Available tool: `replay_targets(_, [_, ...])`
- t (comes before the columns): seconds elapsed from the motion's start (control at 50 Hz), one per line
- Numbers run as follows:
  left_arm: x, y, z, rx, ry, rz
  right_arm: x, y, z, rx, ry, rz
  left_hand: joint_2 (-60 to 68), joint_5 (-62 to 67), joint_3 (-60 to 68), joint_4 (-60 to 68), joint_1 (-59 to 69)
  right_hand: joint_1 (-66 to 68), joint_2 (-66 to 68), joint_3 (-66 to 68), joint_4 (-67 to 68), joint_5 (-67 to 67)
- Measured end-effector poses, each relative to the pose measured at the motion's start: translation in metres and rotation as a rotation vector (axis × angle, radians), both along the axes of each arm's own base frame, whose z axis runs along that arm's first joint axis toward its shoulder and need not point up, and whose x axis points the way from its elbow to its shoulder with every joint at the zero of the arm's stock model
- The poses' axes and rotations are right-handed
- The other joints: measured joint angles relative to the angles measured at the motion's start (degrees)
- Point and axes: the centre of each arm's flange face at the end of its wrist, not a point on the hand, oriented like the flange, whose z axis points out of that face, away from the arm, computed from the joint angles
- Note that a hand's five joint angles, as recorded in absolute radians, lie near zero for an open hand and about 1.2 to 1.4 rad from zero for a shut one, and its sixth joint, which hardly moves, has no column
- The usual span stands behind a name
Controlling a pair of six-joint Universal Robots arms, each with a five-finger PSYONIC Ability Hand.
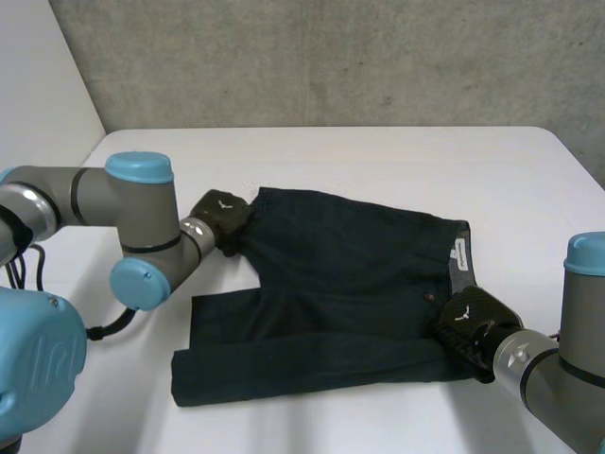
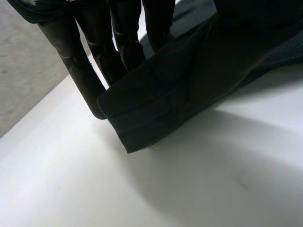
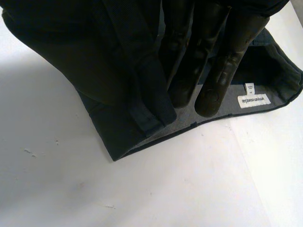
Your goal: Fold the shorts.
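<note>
Dark navy shorts [image 1: 340, 284] lie spread on the white table [image 1: 378, 161], legs toward my left arm and waistband toward my right. My left hand [image 1: 222, 218] is at the far leg's hem corner. In the left wrist view its fingers [image 2: 118, 42] reach behind the hem [image 2: 156, 104], which hangs lifted off the table, and the hand is shut on it. My right hand [image 1: 468, 326] is at the near waistband corner. Its fingers [image 3: 222, 71] lie on the grey inner lining beside a white label [image 3: 253, 100], pinching the waistband [image 3: 142, 118], which is raised off the table.
A grey concrete wall [image 1: 331, 57] runs behind the table's far edge. Bare white tabletop lies beyond the shorts and in front of them [image 1: 331, 426]. My left arm's elbow [image 1: 142, 274] is held above the table beside the near leg.
</note>
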Motion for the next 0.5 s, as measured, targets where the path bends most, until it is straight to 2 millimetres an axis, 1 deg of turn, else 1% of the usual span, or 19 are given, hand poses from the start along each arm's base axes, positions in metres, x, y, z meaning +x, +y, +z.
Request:
replay_targets(0.12, [0.009,0.004,0.009,-0.010,-0.031,0.069,0.000,0.000,0.000,0.000,0.000,0.000,0.1,0.0,0.0,0.0,0.0,0.0,0.0,0.0,0.0,0.0])
replay_targets(0.22, [0.013,0.009,0.010,-0.011,-0.056,0.085,0.000,0.001,0.001,0.000,-0.001,0.001,-0.2,0.0,-0.1,-0.1,-0.1,0.0,0.0,0.0,0.0,0.0])
replay_targets(0.26, [0.014,0.012,0.009,-0.012,-0.073,0.085,0.000,0.001,0.001,0.000,-0.002,0.001,-5.3,-1.3,-4.9,-5.5,-1.4,0.0,0.0,0.0,0.0,0.0])
replay_targets(0.3, [0.015,0.012,0.008,-0.012,-0.079,0.084,0.001,0.001,0.001,0.000,-0.003,0.000,-6.6,-2.1,-6.1,-6.8,-2.5,0.0,0.0,0.0,0.0,0.0])
replay_targets(0.32, [0.015,0.013,0.007,-0.010,-0.086,0.082,0.001,0.001,0.001,0.000,-0.005,-0.001,-20.4,-14.5,-18.6,-19.5,-16.5,0.0,0.0,0.0,0.0,0.0])
replay_targets(0.34, [0.016,0.014,0.006,-0.009,-0.091,0.080,0.001,0.001,0.001,0.001,-0.006,-0.002,-29.2,-25.2,-28.5,-29.6,-28.1,0.0,0.0,0.0,0.0,0.0])
replay_targets(0.36, [0.016,0.015,0.006,-0.007,-0.095,0.078,0.001,0.001,0.001,0.003,-0.011,-0.006,-37.0,-33.7,-36.2,-37.4,-35.4,0.0,0.0,0.0,0.0,0.0])
replay_targets(0.4, [0.016,0.016,0.007,-0.007,-0.097,0.075,0.001,0.001,0.001,0.004,-0.016,-0.010,-37.0,-33.7,-36.2,-37.4,-35.4,0.0,0.0,0.0,0.0,0.0])
replay_targets(0.44, [0.016,0.019,0.012,-0.010,-0.095,0.073,0.001,0.001,0.002,0.010,-0.030,-0.020,-37.0,-33.7,-36.2,-37.4,-35.4,0.0,0.0,0.0,0.0,0.0])
replay_targets(0.46, [0.017,0.022,0.017,-0.014,-0.091,0.072,0.001,0.001,0.002,0.011,-0.034,-0.023,-46.8,-44.2,-46.0,-47.4,-42.5,0.0,0.0,0.0,0.0,0.0])
replay_targets(0.5, [0.018,0.027,0.028,-0.021,-0.082,0.072,0.001,0.000,0.002,0.015,-0.047,-0.031,-46.9,-44.2,-46.1,-47.4,-42.5,0.0,0.0,0.0,0.0,0.0])
